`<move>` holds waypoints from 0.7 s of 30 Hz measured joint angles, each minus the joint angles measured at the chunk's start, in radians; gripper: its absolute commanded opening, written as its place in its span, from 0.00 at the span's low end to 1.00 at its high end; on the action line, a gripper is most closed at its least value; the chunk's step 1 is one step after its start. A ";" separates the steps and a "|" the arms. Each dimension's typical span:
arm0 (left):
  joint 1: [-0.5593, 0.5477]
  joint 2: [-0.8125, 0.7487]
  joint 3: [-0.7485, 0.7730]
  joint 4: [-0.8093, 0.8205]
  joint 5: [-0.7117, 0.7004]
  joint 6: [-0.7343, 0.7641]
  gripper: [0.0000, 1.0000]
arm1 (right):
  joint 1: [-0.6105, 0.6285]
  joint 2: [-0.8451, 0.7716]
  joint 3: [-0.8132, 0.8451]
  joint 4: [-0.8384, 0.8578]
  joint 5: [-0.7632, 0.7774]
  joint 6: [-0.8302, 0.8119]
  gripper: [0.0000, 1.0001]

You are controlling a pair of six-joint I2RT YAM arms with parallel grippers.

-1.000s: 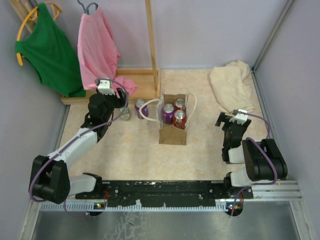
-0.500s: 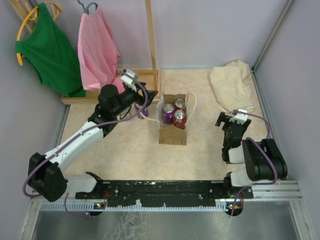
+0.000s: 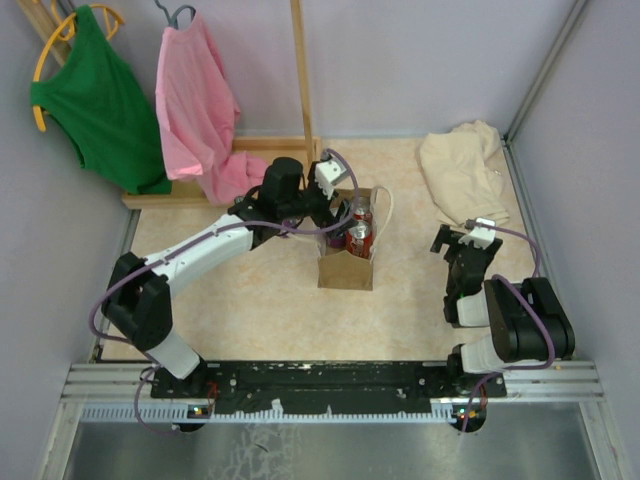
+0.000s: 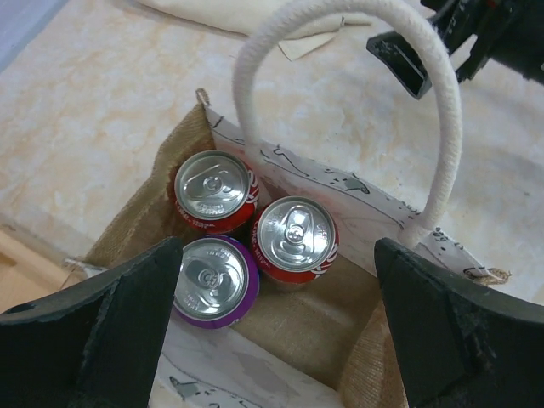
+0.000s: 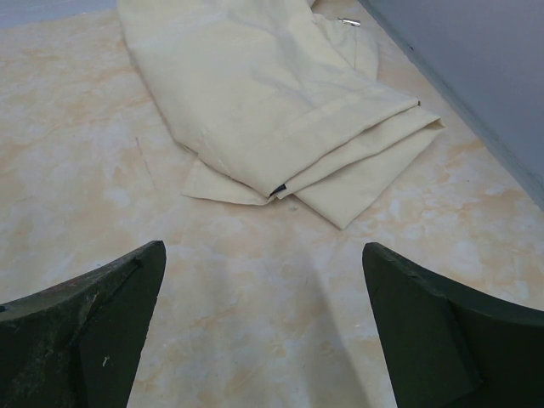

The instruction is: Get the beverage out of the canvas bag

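Observation:
The tan canvas bag (image 3: 345,262) stands upright mid-table with its white rope handles (image 4: 436,127) up. In the left wrist view its mouth (image 4: 297,319) is open, with two red cans (image 4: 215,189) (image 4: 295,236) and a purple can (image 4: 214,278) standing inside. My left gripper (image 3: 335,203) hovers over the bag's mouth, open and empty (image 4: 278,268), with its fingers (image 4: 102,331) wide on either side of the cans. My right gripper (image 3: 457,240) is open and empty (image 5: 263,255) above bare table, right of the bag.
A pale beige cloth heap (image 3: 462,175) lies at the back right and also shows in the right wrist view (image 5: 263,93). A wooden rack (image 3: 300,90) at the back left holds a green garment (image 3: 95,100) and a pink one (image 3: 195,100). Walls close both sides.
My left arm has swung right from beside the rack to above the bag's mouth. The right arm has not moved.

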 measured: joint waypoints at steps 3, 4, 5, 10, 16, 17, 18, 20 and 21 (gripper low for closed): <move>-0.017 0.027 0.000 -0.001 0.016 0.060 1.00 | 0.000 0.000 0.000 0.000 0.000 0.000 0.99; -0.019 0.038 0.000 -0.001 0.020 0.077 1.00 | 0.000 0.000 0.000 0.000 0.000 0.000 0.99; -0.019 0.047 0.000 -0.002 0.022 0.091 1.00 | 0.000 0.000 0.000 0.000 0.000 0.000 0.99; -0.019 0.088 0.001 -0.019 0.038 0.167 0.99 | 0.000 0.000 0.000 0.000 0.000 0.000 0.99; -0.019 0.126 0.019 -0.068 0.064 0.256 0.99 | 0.000 0.000 0.000 0.000 0.000 0.000 0.99; -0.019 0.134 0.025 -0.074 0.073 0.269 0.99 | 0.000 0.000 0.000 0.000 0.000 0.000 0.99; -0.019 0.140 0.028 -0.075 0.081 0.280 0.99 | 0.000 0.000 0.000 0.000 0.000 0.000 0.99; -0.019 0.151 0.029 -0.080 0.097 0.298 0.99 | 0.000 0.000 0.000 0.000 0.000 0.000 0.99; -0.019 0.158 0.029 -0.082 0.105 0.307 0.99 | 0.000 0.000 0.000 0.000 0.000 0.000 0.99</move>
